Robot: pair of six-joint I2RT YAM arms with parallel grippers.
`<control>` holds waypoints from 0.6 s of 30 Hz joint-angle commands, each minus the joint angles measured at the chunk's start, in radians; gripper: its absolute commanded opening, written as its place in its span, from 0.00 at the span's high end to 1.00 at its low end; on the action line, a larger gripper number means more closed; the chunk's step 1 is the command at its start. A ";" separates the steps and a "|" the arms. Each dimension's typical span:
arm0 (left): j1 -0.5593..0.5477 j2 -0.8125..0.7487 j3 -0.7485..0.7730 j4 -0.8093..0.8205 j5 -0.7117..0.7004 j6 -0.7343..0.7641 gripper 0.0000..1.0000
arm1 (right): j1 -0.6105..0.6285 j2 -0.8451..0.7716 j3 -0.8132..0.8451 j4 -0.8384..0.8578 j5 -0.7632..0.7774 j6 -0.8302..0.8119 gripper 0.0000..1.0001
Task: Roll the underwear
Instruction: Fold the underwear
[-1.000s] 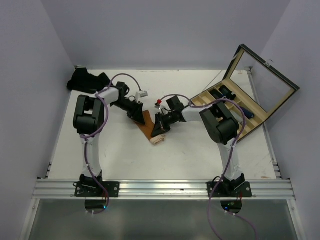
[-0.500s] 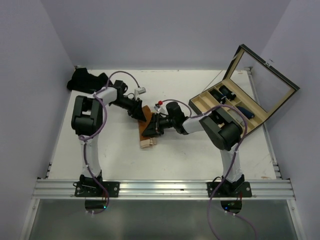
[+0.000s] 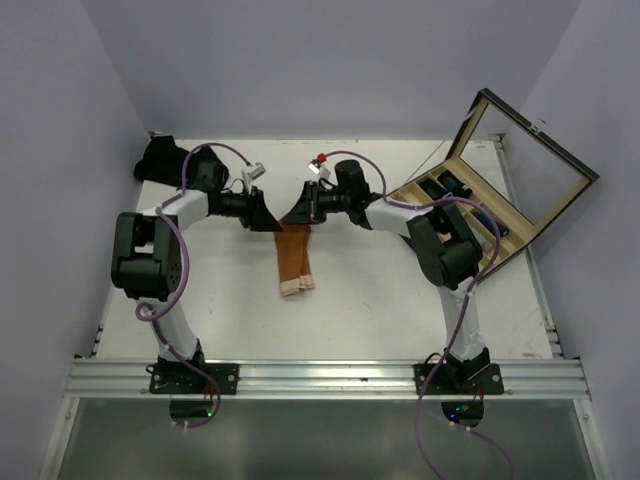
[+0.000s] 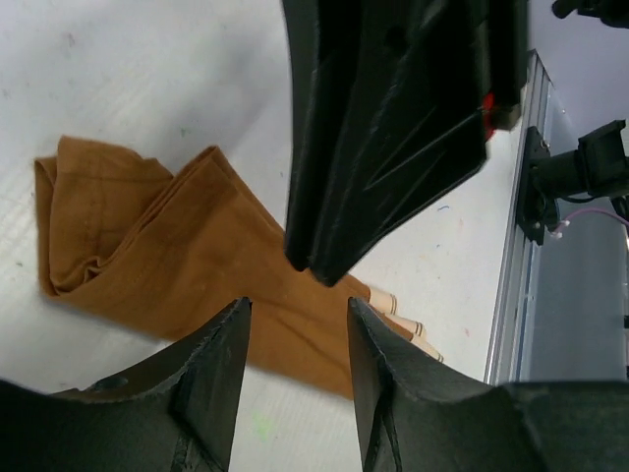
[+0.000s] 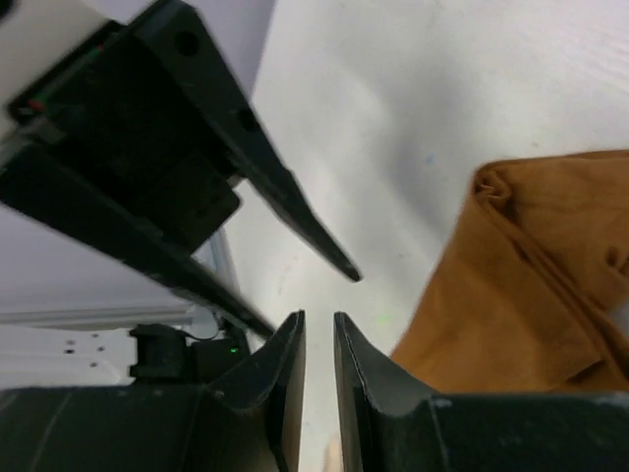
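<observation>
Jaws empty on both: our left gripper (image 4: 297,307) half open, our right gripper (image 5: 317,323) barely ajar. We see the underwear (image 3: 294,258) folded into a strip at the middle of the desk (image 3: 380,300); rolling is not yet begun.

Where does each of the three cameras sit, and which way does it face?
Top external: above and behind the robot, looking down at the table; the left arm and right arm show whole.
Left wrist: on the left arm, looking past the left end effector at the orange underwear and the right end effector.
Right wrist: on the right arm, looking past its fingers at the left end effector and the underwear.
Shared: both wrist views show the underwear and the opposite end effector.
</observation>
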 commanded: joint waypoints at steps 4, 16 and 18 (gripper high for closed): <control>-0.048 0.018 0.001 -0.136 0.074 0.155 0.57 | 0.003 0.179 0.064 -0.111 0.002 -0.112 0.79; -0.172 0.225 -0.032 -0.214 -0.216 0.145 0.65 | -0.060 0.075 -0.134 -0.157 0.131 -0.042 0.75; -0.169 0.251 0.025 -0.249 -0.242 0.166 0.65 | -0.060 0.008 -0.145 -0.115 0.100 -0.011 0.69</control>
